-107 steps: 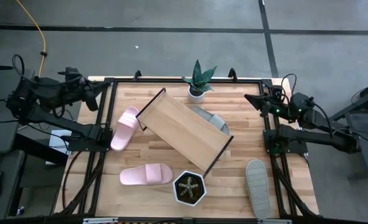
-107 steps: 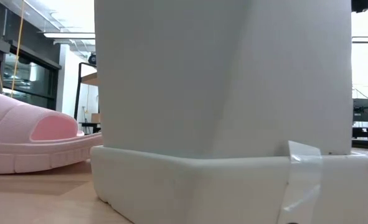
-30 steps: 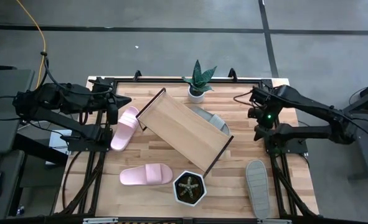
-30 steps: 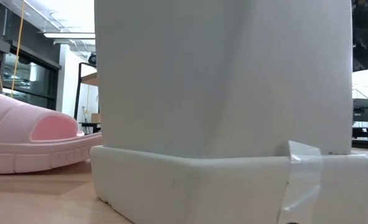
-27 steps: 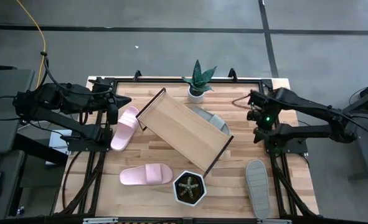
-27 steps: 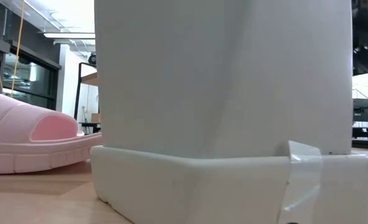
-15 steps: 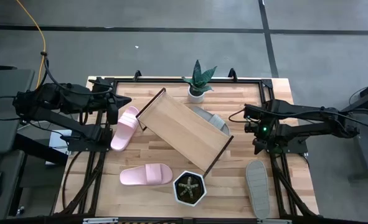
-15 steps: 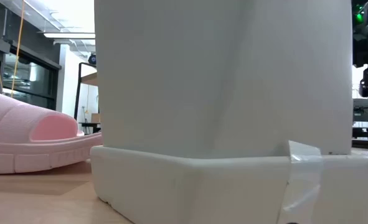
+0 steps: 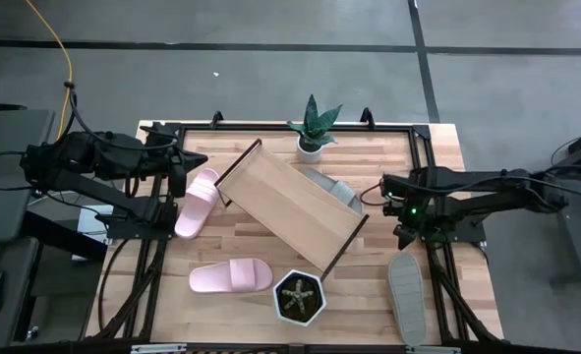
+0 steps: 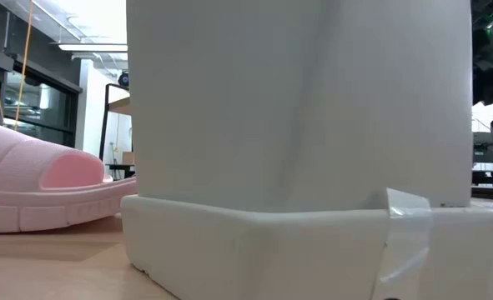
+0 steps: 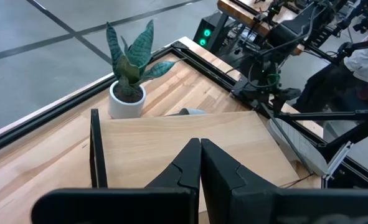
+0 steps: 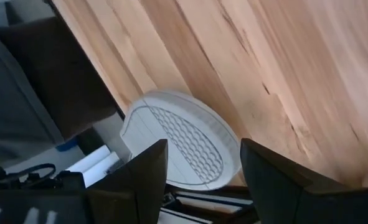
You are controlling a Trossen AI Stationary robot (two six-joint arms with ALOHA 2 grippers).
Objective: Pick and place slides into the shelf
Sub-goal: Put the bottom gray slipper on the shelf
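The shelf (image 9: 290, 208) lies slantwise at mid-table. One pink slide (image 9: 199, 202) lies left of it and another (image 9: 231, 276) near the front. A grey slide (image 9: 334, 189) pokes out from under the shelf's far right side. Another grey slide (image 9: 406, 298) lies at the near right, its patterned sole (image 12: 184, 146) up. My right gripper (image 9: 401, 232) hangs open above the table just beyond that slide's far end, touching nothing. My left gripper (image 9: 188, 160) is shut and raised at the far left, with nothing in it (image 11: 200, 163).
A potted plant (image 9: 313, 133) stands at the far edge. A cactus in a white pot (image 9: 299, 298) stands near the front and fills most of the low view (image 10: 296, 125). Black frame rails (image 9: 437, 265) run along the table's sides.
My right gripper has swung from the far right corner toward the near edge and come down, tipping toward the grey slide at the near right. Its fingers have opened. The slides and the shelf have not moved.
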